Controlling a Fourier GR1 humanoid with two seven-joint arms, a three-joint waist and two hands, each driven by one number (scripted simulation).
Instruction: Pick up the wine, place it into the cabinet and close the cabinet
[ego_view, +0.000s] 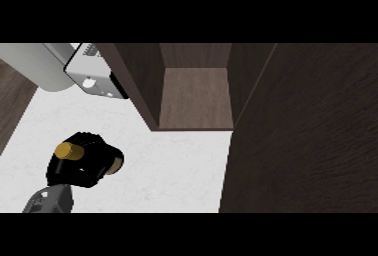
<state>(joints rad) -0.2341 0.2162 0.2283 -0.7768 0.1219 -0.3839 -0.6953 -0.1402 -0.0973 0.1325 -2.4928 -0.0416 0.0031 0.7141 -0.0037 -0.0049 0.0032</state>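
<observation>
My left hand (77, 167) is at the lower left of the head view, its black fingers curled round the wine bottle. Only the bottle's gold cap (69, 150) and a sliver of pale body at the hand's right side show; the rest is hidden by the hand. The dark wood cabinet (196, 97) stands open ahead and to the right, its shelf bare. Its open door (306, 145) fills the right side of the view. The bottle is left of and nearer than the cabinet's opening. My right hand does not show.
A white and grey appliance (92, 75) sits at the back left beside a pale rounded object (40, 67). The counter (177, 170) is white marble. A dark wood strip runs along the far left edge.
</observation>
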